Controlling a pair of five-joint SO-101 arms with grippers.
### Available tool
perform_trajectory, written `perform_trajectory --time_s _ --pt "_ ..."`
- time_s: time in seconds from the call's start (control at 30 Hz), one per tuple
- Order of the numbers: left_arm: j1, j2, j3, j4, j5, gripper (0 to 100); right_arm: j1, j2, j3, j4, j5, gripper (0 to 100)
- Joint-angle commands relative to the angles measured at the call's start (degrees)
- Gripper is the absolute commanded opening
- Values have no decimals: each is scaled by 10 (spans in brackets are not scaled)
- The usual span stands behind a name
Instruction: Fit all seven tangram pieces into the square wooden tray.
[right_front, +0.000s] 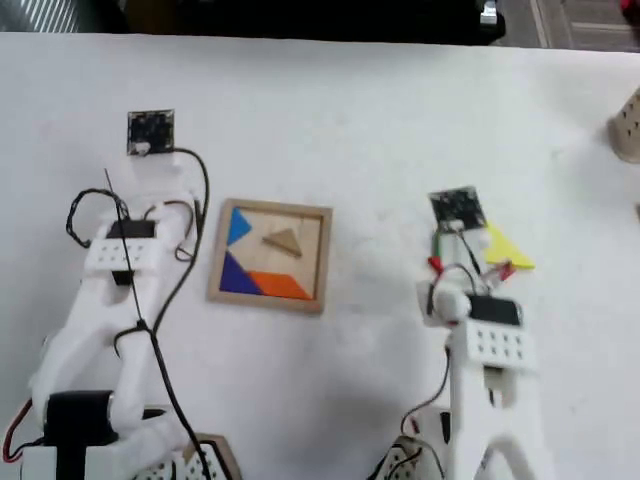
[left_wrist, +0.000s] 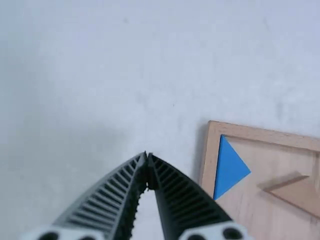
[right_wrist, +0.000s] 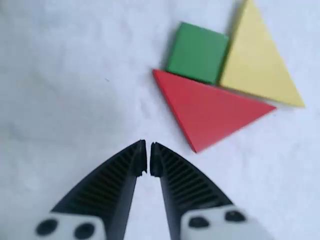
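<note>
The square wooden tray (right_front: 281, 206) lay in the middle of the white table (right_front: 380, 130), between the two arms. From above, four pieces sat in it. A light blue triangle (right_front: 237, 227) was in the far corner on the left arm's side, and a tan triangle (right_front: 283, 240) was near the middle. A dark blue piece (right_front: 235, 272) and an orange piece (right_front: 282, 286) lay side by side along the near edge.

The left wrist view took in just one corner of that tray, with the light blue triangle against the rim and the tan one farther in. There the left gripper (left_wrist: 147, 159) had its fingers pressed together, holding nothing, over bare table beside the tray's outer edge.

The right wrist view gave the loose pieces in full. A green square (right_wrist: 198, 52), a yellow triangle (right_wrist: 257, 65) and a red triangle (right_wrist: 210, 110) lay flat on the table, packed against each other. The right gripper (right_wrist: 148, 148) was just short of the red one, its fingers all but together and empty. In the high view the yellow triangle stuck out beside the right arm (right_front: 490, 350), well apart from the tray, with a sliver of red beside it.
</note>
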Motion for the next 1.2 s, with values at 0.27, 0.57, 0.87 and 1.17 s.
perform_trajectory --time_s 0.27,0.57,0.87,1.17 --pt "149 -4 -6 -5 -2 24 63 -93 91 73 136 18" --pt "245 10 -12 -115 -4 24 101 -127 121 78 184 18" --pt "250 228 -164 -69 -4 23 104 -158 136 79 187 18" --pt "247 249 -200 -25 -4 23 104 -163 140 79 202 18"
